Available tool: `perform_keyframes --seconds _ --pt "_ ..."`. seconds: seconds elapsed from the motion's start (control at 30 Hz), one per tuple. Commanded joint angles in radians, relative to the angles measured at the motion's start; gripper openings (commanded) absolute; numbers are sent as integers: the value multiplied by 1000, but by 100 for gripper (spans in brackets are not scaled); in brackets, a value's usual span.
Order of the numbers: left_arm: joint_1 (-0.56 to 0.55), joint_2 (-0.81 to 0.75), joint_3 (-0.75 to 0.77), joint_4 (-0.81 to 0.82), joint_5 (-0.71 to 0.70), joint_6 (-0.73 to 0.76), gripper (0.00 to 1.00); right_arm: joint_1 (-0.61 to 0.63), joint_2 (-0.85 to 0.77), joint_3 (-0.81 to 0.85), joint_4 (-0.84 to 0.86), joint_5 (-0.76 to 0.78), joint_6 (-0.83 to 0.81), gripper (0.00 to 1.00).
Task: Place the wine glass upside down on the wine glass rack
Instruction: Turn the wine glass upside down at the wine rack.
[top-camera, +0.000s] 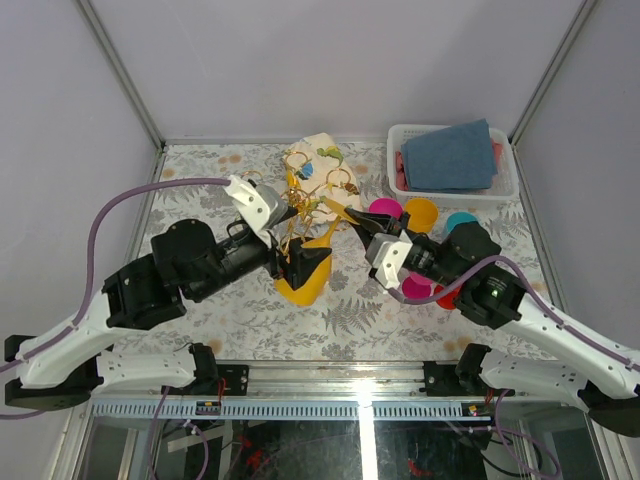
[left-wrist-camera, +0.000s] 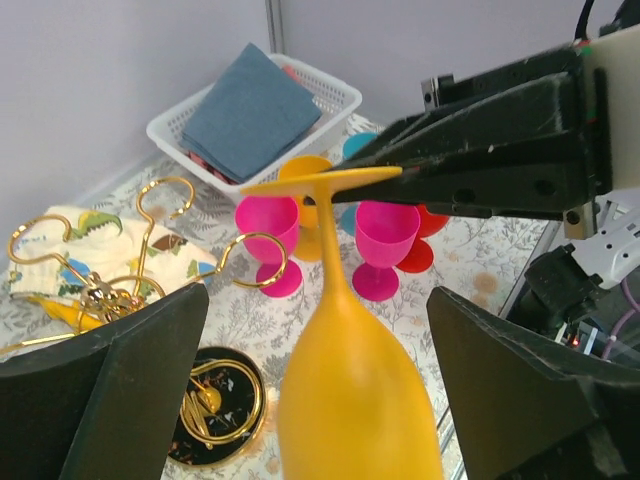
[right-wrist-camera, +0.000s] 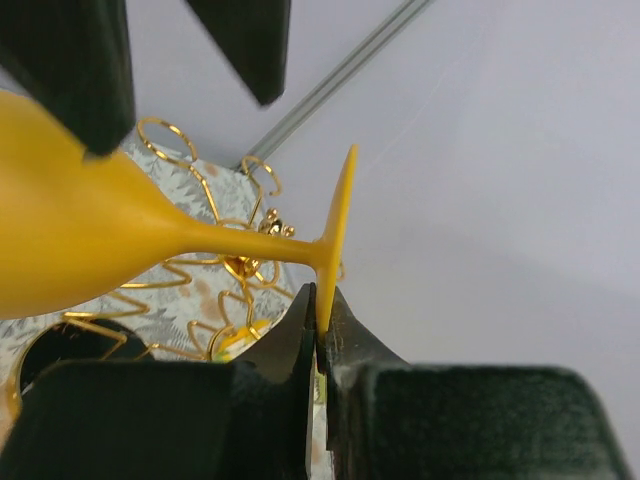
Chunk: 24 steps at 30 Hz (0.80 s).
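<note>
1. the main risk: the yellow wine glass (left-wrist-camera: 350, 400) depends on one small hold. the right pincer (right-wrist-camera: 320, 305) is closed on the thin edge of the glass's foot, and nothing else grips it. we judge the heavy bowl could swing on that pinch or slide out, dropping to the table (top-camera: 250, 310) or onto the rack's black base.
2. the left pincer (left-wrist-camera: 320, 330) is spread wide, one finger on each side of the bowl, with a clear gap on both sides. we think a careless move away could knock the bowl and twist the foot out of the right pincer.
3. the wine glass rack (left-wrist-camera: 150, 230) stands just beside the glass, at mid-table. we judge the foot could snag a curled gold arm or miss its loop. a push might tip the light wire stand.
4. two pink goblets (left-wrist-camera: 270, 225) stand near, beyond the glass. a falling glass could topple them.
5. how the glass looks: it is opaque, bright yellow, smooth and slightly glossy. it has a rounded bowl, a slim stem and a flat round foot.
6. where the glass is: it sits bowl down and foot up, tilted, with the stem leaning toward the right arm. it is not yet on the rack. the glass is held well clear of the table.
</note>
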Motion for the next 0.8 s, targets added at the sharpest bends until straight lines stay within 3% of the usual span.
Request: perform_keyframes --seconds 0.0,0.2,0.77 --pt "-2 -3 -37 61 -28 -110 88 -3 29 26 198 -69 -43 0" --pt "-2 13 -33 61 -21 -134 72 -1 42 22 243 -142 -17 0" --pt "-1 59 -20 75 -22 -145 7 -1 13 -24 266 -193 -23 0"
